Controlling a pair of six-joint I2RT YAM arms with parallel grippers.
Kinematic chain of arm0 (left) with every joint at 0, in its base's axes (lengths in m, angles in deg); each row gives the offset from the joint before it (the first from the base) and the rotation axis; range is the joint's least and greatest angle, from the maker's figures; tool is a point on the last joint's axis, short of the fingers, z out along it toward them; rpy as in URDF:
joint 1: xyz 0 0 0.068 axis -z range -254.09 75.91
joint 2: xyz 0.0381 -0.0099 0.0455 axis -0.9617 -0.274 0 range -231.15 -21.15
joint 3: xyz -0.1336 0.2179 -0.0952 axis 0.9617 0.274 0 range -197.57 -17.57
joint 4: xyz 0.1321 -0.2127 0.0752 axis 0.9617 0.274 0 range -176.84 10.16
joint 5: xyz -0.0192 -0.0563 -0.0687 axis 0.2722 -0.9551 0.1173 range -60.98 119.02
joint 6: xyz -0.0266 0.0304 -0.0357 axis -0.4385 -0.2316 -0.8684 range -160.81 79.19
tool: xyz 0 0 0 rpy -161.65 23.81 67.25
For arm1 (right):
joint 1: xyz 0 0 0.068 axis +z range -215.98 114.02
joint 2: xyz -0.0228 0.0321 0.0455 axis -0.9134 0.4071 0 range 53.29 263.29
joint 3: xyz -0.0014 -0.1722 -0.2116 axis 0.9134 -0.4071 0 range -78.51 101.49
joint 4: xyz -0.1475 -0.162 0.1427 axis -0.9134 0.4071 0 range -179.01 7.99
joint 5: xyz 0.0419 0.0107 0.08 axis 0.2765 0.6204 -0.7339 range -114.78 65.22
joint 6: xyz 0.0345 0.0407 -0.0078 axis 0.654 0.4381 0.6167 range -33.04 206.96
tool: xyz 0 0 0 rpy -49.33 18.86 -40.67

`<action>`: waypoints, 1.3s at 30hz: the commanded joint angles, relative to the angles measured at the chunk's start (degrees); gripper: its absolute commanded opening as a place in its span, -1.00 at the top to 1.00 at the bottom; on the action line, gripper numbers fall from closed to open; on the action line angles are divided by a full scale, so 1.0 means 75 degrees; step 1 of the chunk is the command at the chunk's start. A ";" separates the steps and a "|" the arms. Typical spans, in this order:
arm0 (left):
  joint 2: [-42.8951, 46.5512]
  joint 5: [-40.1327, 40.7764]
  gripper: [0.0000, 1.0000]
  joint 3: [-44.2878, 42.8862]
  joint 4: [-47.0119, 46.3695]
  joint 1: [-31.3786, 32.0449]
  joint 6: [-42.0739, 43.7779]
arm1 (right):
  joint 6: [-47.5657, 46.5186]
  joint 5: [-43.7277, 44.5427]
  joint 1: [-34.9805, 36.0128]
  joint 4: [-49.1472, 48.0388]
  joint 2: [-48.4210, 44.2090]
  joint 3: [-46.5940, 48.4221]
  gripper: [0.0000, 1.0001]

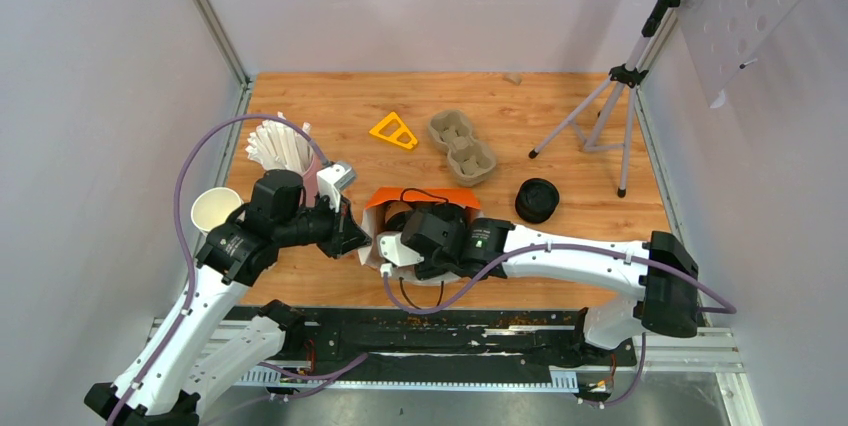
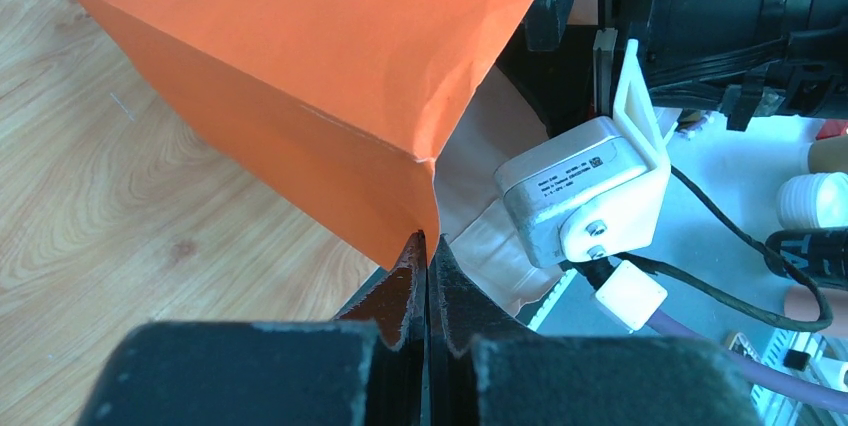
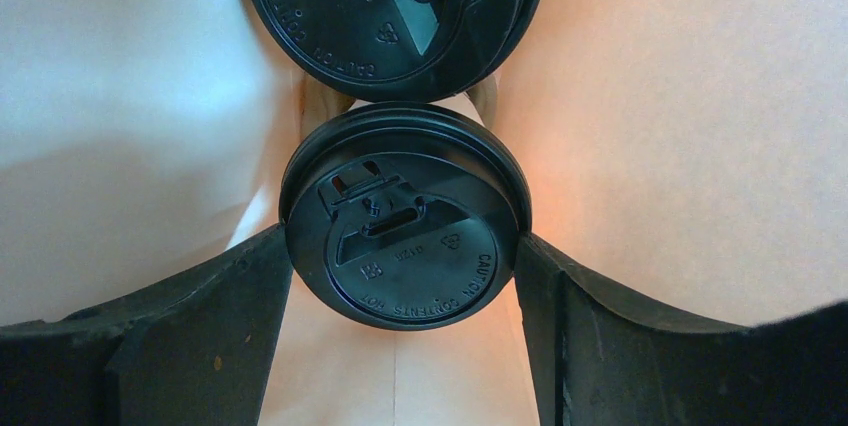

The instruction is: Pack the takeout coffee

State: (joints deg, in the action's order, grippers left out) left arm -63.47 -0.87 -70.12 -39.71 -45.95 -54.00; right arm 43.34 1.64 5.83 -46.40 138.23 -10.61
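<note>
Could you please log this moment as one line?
left gripper: shut on orange bag | right gripper: shut on lidded cup inside bag

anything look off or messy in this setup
Brown crumbs are scattered along the black base strip by the arm bases. Otherwise fine: the left hand pinches the orange bag at its rim, and the right hand holds a lidded cup inside it.

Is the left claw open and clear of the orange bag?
No, the left gripper is shut, its two fingers pinching the top rim of the orange bag.
</note>
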 commanded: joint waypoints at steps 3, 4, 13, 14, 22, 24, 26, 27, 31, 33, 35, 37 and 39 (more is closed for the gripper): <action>0.0036 -0.0228 0.97 0.0034 -0.0413 0.0010 -0.0058 | 0.0079 0.0111 -0.0066 -0.0704 -0.0193 -0.0391 -0.41; 0.0028 -0.0233 0.97 0.0035 -0.0415 0.0007 -0.0055 | 0.0099 0.0105 -0.0072 -0.0747 -0.0204 -0.0418 -0.42; 0.0003 -0.0246 0.97 0.0035 -0.0430 0.0010 -0.0056 | 0.0254 0.0114 -0.0127 -0.0865 -0.0229 -0.0684 -0.43; 0.0001 -0.0245 0.97 0.0035 -0.0435 0.0010 -0.0057 | 0.0269 0.0111 -0.0131 -0.0865 -0.0220 -0.0686 -0.44; -0.0018 -0.0245 0.97 0.0023 -0.0431 0.0010 -0.0046 | 0.0402 0.0077 -0.0156 -0.0822 -0.0229 -0.0750 -0.46; -0.0032 -0.0256 0.97 0.0023 -0.0434 0.0010 -0.0046 | 0.0401 0.0079 -0.0194 -0.0851 -0.0229 -0.0750 -0.46; -0.0039 -0.0268 0.97 0.0023 -0.0436 0.0010 -0.0046 | 0.0414 0.0093 -0.0225 -0.0865 -0.0201 -0.0736 -0.46; -0.0040 -0.0271 0.97 0.0013 -0.0438 0.0010 -0.0046 | 0.0448 0.0102 -0.0241 -0.0855 -0.0189 -0.0717 -0.46; -0.0045 -0.0280 0.97 0.0026 -0.0437 0.0010 -0.0058 | 0.0598 0.0138 -0.0340 -0.0876 -0.0176 -0.0703 -0.46; -0.0044 -0.0286 0.97 0.0032 -0.0440 0.0010 -0.0062 | 0.0623 0.0065 -0.0420 -0.0924 -0.0218 -0.0698 -0.46; -0.0057 -0.0287 0.97 0.0035 -0.0447 0.0010 -0.0068 | 0.0575 -0.0003 -0.0473 -0.0979 -0.0240 -0.0689 -0.46; -0.0055 -0.0295 0.97 0.0035 -0.0450 0.0010 -0.0079 | 0.0535 -0.0088 -0.0529 -0.1004 -0.0225 -0.0677 -0.46; -0.0052 -0.0293 0.97 0.0052 -0.0460 0.0010 -0.0086 | 0.0493 -0.0163 -0.0553 -0.1047 -0.0234 -0.0692 -0.46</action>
State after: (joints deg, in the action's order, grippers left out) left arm -64.02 -1.15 -69.69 -40.52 -45.95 -54.20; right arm 46.40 1.88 2.47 -52.57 137.29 -15.90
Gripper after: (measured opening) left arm 0.016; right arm 0.773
